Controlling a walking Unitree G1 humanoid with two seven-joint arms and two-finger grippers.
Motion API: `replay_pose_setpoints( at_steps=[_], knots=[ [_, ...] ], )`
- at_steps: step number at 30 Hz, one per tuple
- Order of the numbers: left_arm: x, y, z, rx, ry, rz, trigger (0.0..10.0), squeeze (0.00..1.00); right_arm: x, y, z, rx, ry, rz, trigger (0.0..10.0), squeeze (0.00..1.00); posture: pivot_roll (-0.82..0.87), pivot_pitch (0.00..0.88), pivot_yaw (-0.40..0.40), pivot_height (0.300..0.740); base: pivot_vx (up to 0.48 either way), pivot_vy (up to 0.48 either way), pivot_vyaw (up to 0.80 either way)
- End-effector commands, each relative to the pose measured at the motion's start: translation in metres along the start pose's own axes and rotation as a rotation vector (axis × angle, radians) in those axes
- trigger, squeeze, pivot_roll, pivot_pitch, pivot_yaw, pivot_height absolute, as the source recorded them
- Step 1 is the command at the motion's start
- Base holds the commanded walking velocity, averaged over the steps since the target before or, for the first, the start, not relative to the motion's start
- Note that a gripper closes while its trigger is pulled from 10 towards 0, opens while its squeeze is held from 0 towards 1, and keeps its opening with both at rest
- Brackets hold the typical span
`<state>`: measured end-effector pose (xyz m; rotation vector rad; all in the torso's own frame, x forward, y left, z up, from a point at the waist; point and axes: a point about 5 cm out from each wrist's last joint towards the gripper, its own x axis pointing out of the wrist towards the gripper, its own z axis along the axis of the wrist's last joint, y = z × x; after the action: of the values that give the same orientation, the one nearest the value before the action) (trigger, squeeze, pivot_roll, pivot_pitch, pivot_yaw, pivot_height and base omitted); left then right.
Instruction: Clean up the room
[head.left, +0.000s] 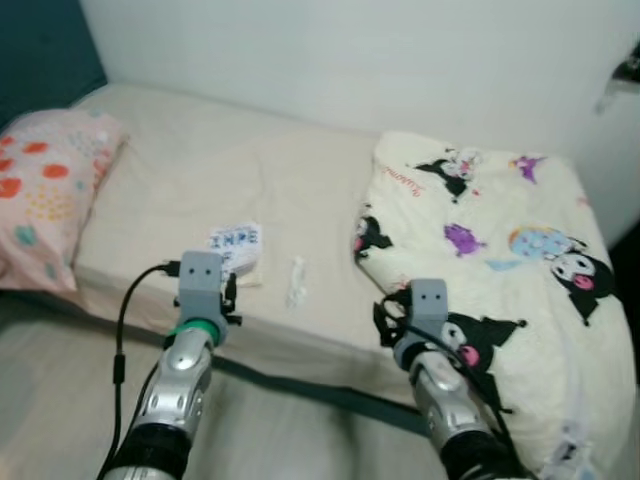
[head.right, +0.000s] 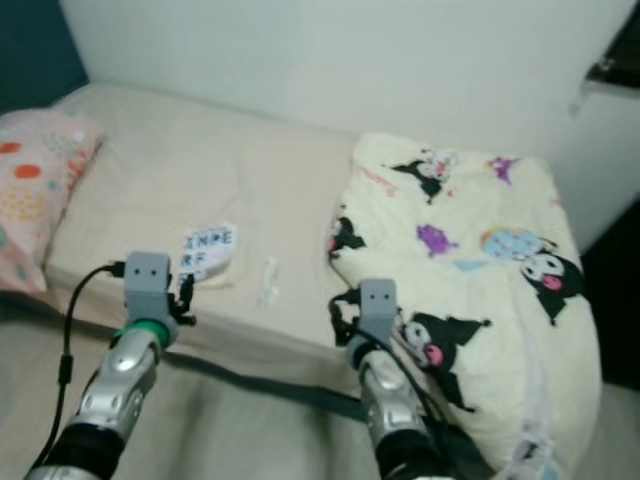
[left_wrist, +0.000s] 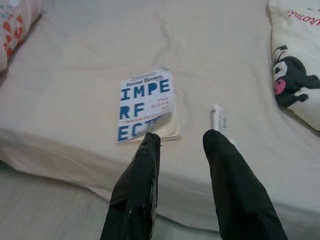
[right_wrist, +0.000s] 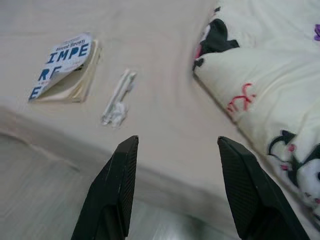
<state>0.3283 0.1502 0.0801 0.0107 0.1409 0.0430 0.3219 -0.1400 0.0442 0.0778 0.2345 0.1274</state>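
As it lies now, the bed (head.left: 190, 180) carries, largest first: a folded cartoon-print quilt (head.left: 500, 260), soft and bulky; a paperback book (left_wrist: 145, 107) near the front edge, light, cover curling, best pinched at the spine; a small crumpled white wrapper (right_wrist: 117, 97), flimsy. Left tool (left_wrist: 180, 142) spread just short of the book; right tool (right_wrist: 175, 145) spread, empty.

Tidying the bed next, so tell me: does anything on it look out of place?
Yes. A paperback book with a curled cover and a small white wrapper lie loose on the sheet, near the front edge, between pillow and folded duvet.
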Motion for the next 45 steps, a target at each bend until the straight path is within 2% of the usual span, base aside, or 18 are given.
replay_pose_setpoints(
  at_steps=[1,8,14,40,45],
  knots=[
    [-0.002,-0.001,-0.008,-0.037,0.042,0.013,10.0,0.0,-0.002,-0.008,-0.005,0.007,0.022,-0.023,10.0,0.0,0.03,0.0,0.047,0.74,0.0,0.0,0.0],
    [-0.002,0.002,-0.005,-0.064,0.031,0.007,10.0,0.0,-0.001,-0.006,-0.004,0.008,0.022,-0.017,10.0,0.0,0.04,0.0,0.053,0.74,0.0,0.339,0.0],
    [-0.002,0.006,-0.005,-0.055,0.025,0.007,10.0,0.0,-0.002,-0.004,-0.005,0.019,0.018,-0.023,10.0,0.0,0.04,0.0,0.066,0.74,0.0,0.48,0.0],
    [-0.003,0.007,-0.01,0.004,0.053,-0.001,10.0,0.0,-0.004,-0.007,-0.01,0.026,0.034,-0.041,10.0,0.0,0.03,0.0,0.067,0.74,0.0,0.0,0.0],
    [-0.004,0.001,-0.015,0.015,0.063,-0.02,10.0,0.0,-0.007,-0.011,-0.014,0.028,0.056,-0.048,10.0,0.0,0.01,0.0,0.048,0.74,0.0,0.0,0.0]
  ],
)
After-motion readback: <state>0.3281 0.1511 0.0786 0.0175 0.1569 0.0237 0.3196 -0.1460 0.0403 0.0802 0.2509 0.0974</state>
